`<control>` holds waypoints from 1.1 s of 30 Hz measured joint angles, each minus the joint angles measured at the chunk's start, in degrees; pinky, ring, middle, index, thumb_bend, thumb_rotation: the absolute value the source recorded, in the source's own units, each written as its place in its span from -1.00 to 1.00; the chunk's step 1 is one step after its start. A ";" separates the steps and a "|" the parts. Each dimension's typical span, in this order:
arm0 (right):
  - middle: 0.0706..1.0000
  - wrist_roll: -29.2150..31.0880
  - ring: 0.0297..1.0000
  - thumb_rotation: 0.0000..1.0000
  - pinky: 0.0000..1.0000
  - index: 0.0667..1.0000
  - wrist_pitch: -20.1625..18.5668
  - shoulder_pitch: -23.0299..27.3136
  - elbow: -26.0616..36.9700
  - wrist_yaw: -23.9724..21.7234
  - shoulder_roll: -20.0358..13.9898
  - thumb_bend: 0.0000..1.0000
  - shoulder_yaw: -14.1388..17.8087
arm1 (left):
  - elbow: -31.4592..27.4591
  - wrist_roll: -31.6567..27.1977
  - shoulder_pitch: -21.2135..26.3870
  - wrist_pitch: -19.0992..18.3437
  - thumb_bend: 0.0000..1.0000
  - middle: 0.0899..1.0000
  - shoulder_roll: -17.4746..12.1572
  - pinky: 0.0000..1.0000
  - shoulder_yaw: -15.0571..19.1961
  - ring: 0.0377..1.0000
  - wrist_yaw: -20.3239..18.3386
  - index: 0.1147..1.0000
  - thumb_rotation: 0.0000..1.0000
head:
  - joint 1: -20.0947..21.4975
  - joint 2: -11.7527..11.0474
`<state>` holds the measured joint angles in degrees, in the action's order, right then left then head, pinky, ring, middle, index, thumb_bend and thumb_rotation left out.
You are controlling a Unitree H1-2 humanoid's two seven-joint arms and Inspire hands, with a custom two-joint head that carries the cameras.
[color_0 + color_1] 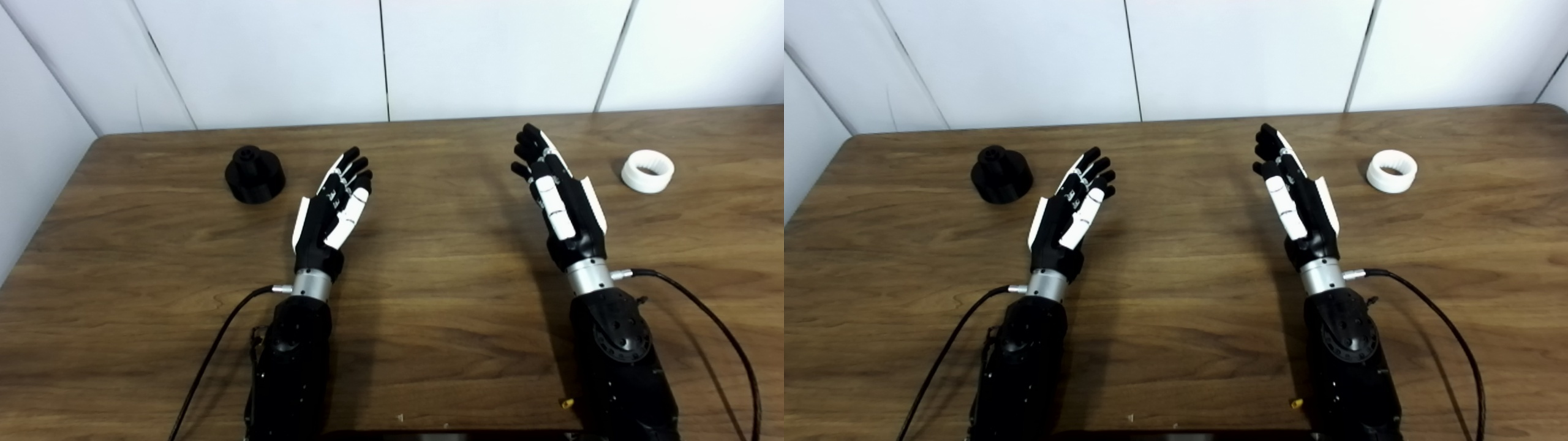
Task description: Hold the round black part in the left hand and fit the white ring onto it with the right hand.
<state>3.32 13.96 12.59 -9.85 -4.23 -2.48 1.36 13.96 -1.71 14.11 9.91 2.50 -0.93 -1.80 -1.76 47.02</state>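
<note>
The round black part (254,174) stands upright on the wooden table (429,294) at the far left, a short stub on its top. The white ring (647,171) lies flat on the table at the far right. My left hand (334,208) is open and empty, fingers stretched forward, a little right of and nearer than the black part. My right hand (560,190) is open and empty, fingers stretched forward, a hand's width left of the white ring. Neither hand touches either object.
White wall panels (380,55) rise just behind the table's far edge. The table's left edge (43,226) runs well away from the black part. A black cable (723,331) trails from each wrist. A dark object (453,435) lies at the near edge.
</note>
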 measured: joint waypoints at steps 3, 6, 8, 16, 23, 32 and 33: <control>0.83 0.00 0.84 0.66 0.77 0.83 0.00 0.00 0.00 0.02 0.03 0.13 0.00 | -0.09 4.14 0.02 0.19 -0.11 0.82 -2.11 0.52 -1.33 0.70 0.06 0.82 0.14 | 0.00 0.00; 0.83 0.00 0.84 0.66 0.77 0.84 0.01 0.00 0.00 0.01 0.00 0.12 0.02 | -0.58 10.84 -0.07 0.29 0.01 0.80 -5.60 0.53 -2.73 0.69 1.19 0.79 0.16 | -0.17 -0.09; 0.83 0.02 0.85 0.64 0.81 0.84 0.01 0.00 0.00 -0.01 -0.01 0.14 0.07 | -1.74 14.69 -0.37 0.25 0.05 0.79 -7.63 0.55 -3.16 0.69 1.99 0.78 0.17 | -0.18 0.00; 0.85 0.12 0.87 0.66 0.82 0.85 0.01 0.00 0.00 -0.13 -0.01 0.15 0.09 | -7.30 22.73 -0.46 -2.94 0.08 0.81 -10.28 0.52 -3.91 0.71 3.23 0.79 0.03 | -0.53 -0.17; 0.85 0.12 0.86 0.66 0.81 0.85 0.04 0.03 -0.10 -0.29 -0.02 0.16 0.06 | -11.13 29.21 -0.48 -7.14 0.07 0.81 -13.77 0.54 -4.11 0.74 3.15 0.80 0.04 | -0.70 -0.26; 0.85 0.12 0.86 0.68 0.81 0.86 0.04 0.03 -0.10 -0.27 -0.01 0.11 0.07 | -12.92 36.92 -0.32 -10.18 0.13 0.83 -16.58 0.96 -4.41 0.91 3.68 0.81 0.07 | -0.88 -0.26; 0.85 0.12 0.86 0.68 0.81 0.86 0.04 0.03 -0.10 -0.27 -0.02 0.12 0.08 | -13.05 37.79 -0.28 -11.03 0.16 0.85 -16.82 0.98 -4.40 0.96 3.69 0.81 0.05 | -0.88 -0.26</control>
<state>3.43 14.00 12.62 -9.94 -4.51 -2.50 1.43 0.91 36.07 13.83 -1.12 -14.32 -5.33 1.88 -2.64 46.76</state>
